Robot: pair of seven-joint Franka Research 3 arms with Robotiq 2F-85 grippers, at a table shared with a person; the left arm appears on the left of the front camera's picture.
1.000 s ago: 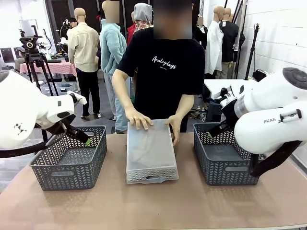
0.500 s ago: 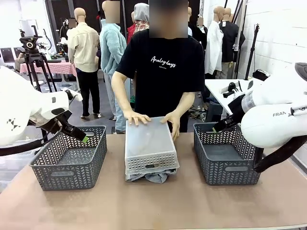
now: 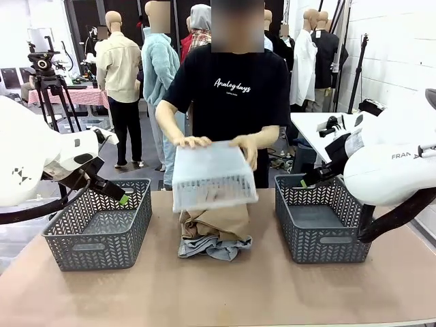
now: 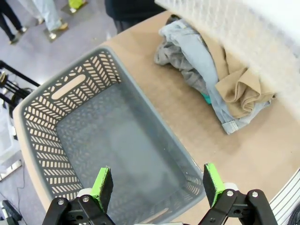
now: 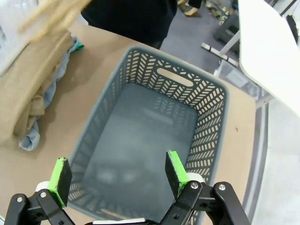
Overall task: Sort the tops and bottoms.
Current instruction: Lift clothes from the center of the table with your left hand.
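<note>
Across the table's middle, a person's hands [image 3: 193, 142] hold a white basket [image 3: 214, 177] upturned, apparently to empty it. The tops [image 3: 216, 221] and bottoms [image 4: 199, 54] lie heaped beneath it. The left gripper [image 4: 156, 180] and right gripper [image 5: 117, 172] hover with jaws spread and empty over the grey baskets [image 3: 95, 235], likely waiting to sort.

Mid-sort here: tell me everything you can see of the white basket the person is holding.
The white basket is a pale, translucent plastic bin with a smooth base and lattice-cut walls. It is upside down, its base tilted toward the front camera, and held clear of the table by the person's hands, one at each far corner. Khaki cloth shows through its near wall. The pile of clothes lies directly beneath, its top reaching up to the rim.
</note>
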